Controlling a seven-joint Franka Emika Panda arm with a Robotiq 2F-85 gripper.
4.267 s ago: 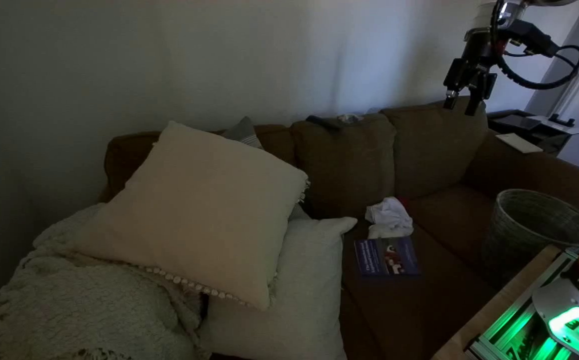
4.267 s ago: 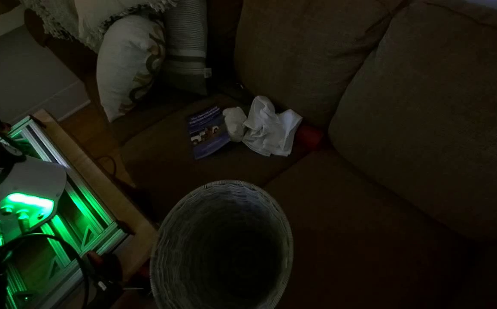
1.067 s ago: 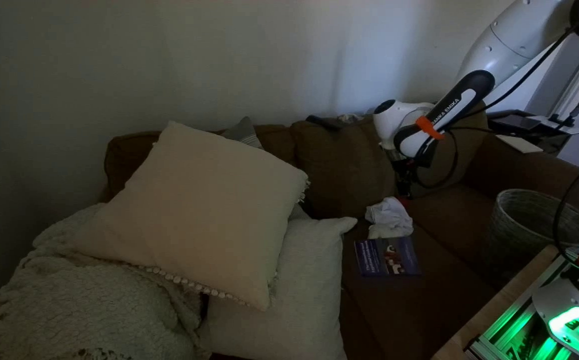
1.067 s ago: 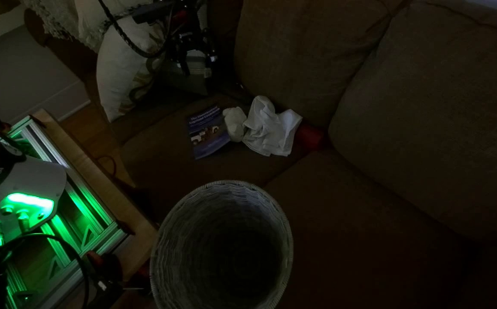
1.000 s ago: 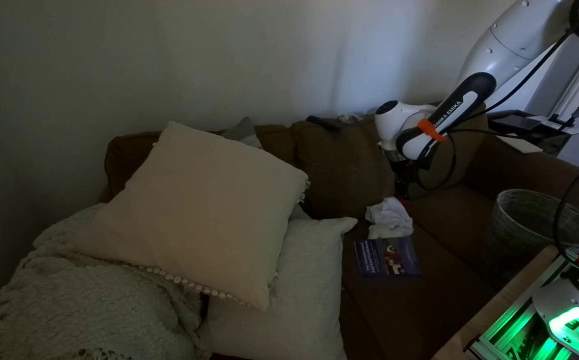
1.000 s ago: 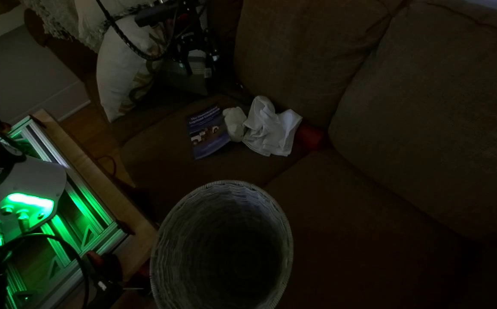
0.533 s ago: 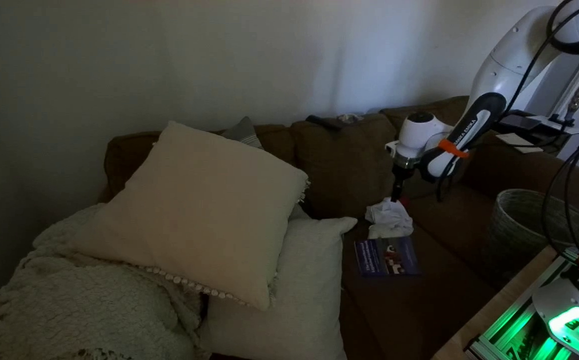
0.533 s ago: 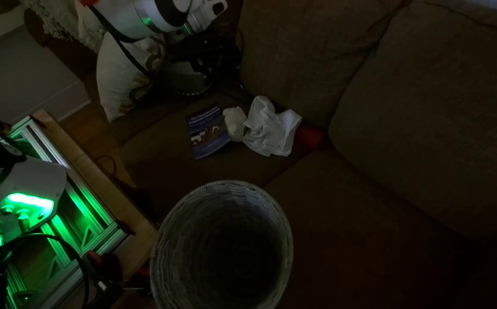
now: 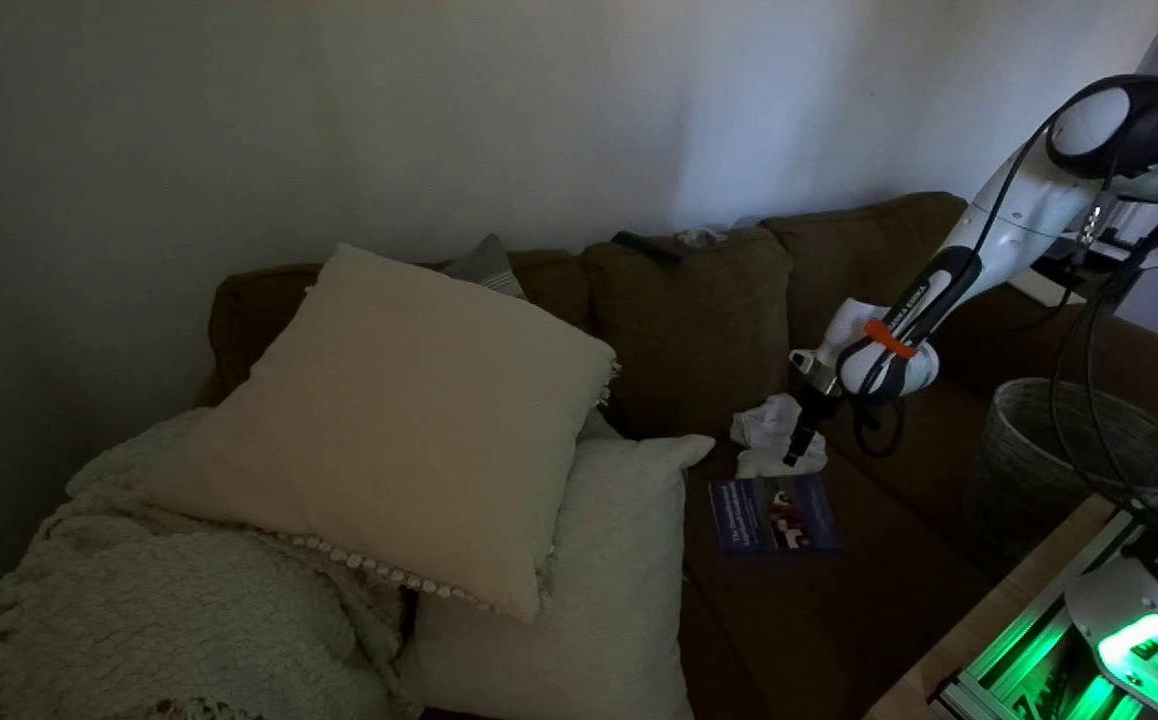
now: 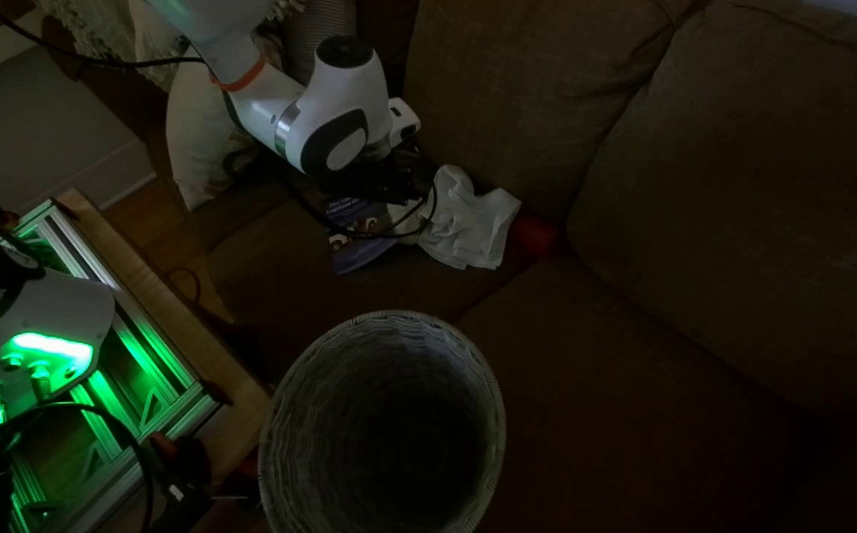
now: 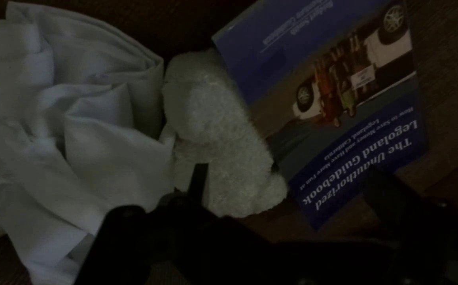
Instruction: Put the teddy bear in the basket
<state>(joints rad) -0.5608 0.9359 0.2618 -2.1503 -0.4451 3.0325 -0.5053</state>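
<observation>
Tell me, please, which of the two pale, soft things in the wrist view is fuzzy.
The teddy bear, lying between the white cloth and the blue booklet: its surface is nubbly plush, while the larger cloth is smooth fabric in folds.

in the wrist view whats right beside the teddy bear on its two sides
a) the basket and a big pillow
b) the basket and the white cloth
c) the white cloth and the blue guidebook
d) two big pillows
c, since the wrist view shows the teddy bear lying between the white cloth at picture left and the blue guidebook at picture right.
</observation>
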